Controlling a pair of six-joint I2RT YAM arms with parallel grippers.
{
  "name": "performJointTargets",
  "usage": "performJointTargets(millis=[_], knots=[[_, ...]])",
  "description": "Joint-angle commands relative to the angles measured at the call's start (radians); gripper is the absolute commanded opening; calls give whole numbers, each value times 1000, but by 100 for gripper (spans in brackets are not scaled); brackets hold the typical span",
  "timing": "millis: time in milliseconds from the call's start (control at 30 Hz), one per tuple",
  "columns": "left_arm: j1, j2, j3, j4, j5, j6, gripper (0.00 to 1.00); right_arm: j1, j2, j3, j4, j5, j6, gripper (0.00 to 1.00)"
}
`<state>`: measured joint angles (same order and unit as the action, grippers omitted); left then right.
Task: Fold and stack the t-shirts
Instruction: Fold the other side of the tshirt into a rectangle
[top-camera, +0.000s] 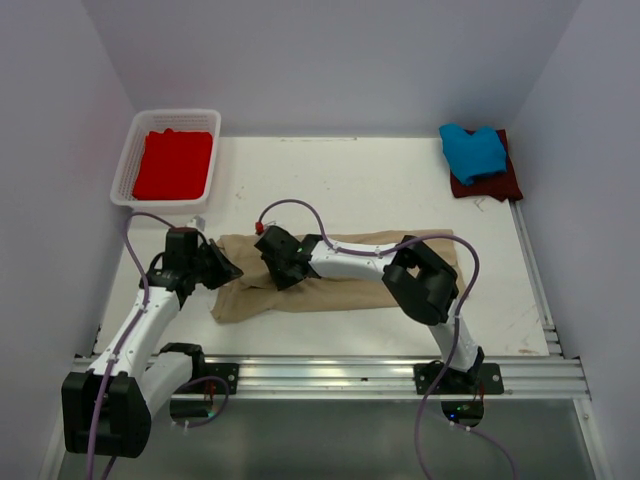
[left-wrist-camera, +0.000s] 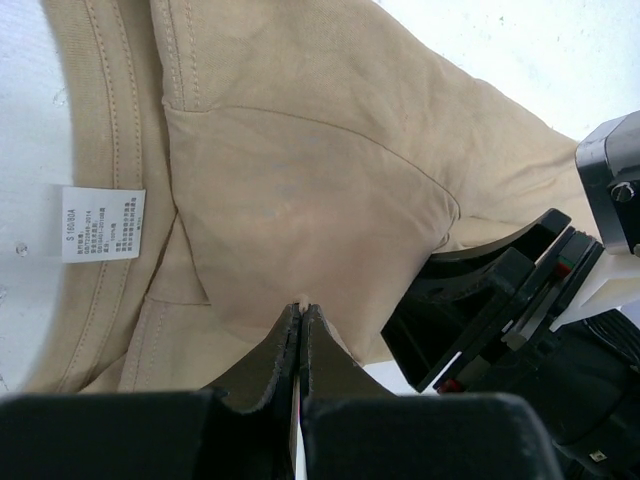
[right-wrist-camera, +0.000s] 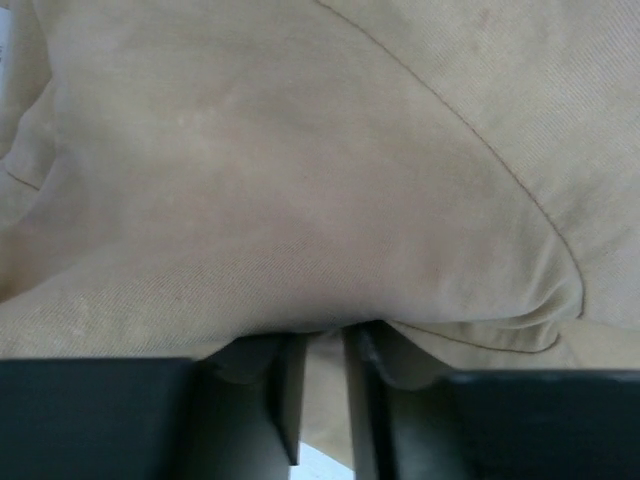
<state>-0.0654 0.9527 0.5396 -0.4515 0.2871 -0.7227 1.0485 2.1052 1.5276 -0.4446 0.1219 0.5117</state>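
The tan t-shirt (top-camera: 350, 272) lies in a long, partly folded strip across the middle of the table. My left gripper (top-camera: 222, 268) is at its left end, shut on a small pinch of the tan cloth (left-wrist-camera: 300, 308), near the collar with its white label (left-wrist-camera: 103, 222). My right gripper (top-camera: 284, 268) is just to the right of it, and its jaws (right-wrist-camera: 322, 345) are closed to a narrow gap on a fold of the tan t-shirt (right-wrist-camera: 300, 180), with the tips hidden under the cloth. The right gripper's black body also shows in the left wrist view (left-wrist-camera: 510, 300).
A red t-shirt (top-camera: 173, 163) lies in the white lattice basket (top-camera: 128, 160) at the back left. A bright blue t-shirt (top-camera: 472, 150) lies on a dark maroon one (top-camera: 500, 183) at the back right. A metal rail (top-camera: 330, 375) runs along the near edge.
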Motion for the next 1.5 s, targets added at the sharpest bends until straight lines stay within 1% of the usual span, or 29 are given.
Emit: performJointTargets(millis=[0, 67, 100, 167, 467, 700, 967, 1100, 1233, 1400, 1467], knots=[[9, -2, -12, 53, 18, -7, 0, 5, 26, 11, 3, 30, -6, 20], [9, -3, -16, 50, 18, -7, 0, 5, 16, 5, 4, 28, -4, 10], [9, -5, -15, 51, 18, -7, 0, 5, 12, -3, 6, 30, -2, 3], [9, -6, -15, 51, 18, -7, 0, 5, -2, -10, 6, 38, -2, 0], [9, -3, -17, 53, 20, -6, 0, 10, -128, -64, -14, 59, -10, 0], [9, 3, -13, 54, 17, -6, 0, 15, -224, -69, -60, 84, -38, 0], [9, 17, -12, 59, 20, -3, 0, 15, -255, -54, -130, 94, -47, 0], [9, 15, -7, 40, 23, 9, 0, 15, -261, -6, -251, 114, -48, 0], [9, 14, -6, -1, 15, 35, 0, 15, -266, 6, -339, 130, -55, 0], [9, 11, -13, -79, -9, 92, 0, 15, -290, -41, -362, 128, -55, 0], [7, 9, -33, -81, 13, 91, 0, 15, -297, -53, -356, 108, -50, 0]])
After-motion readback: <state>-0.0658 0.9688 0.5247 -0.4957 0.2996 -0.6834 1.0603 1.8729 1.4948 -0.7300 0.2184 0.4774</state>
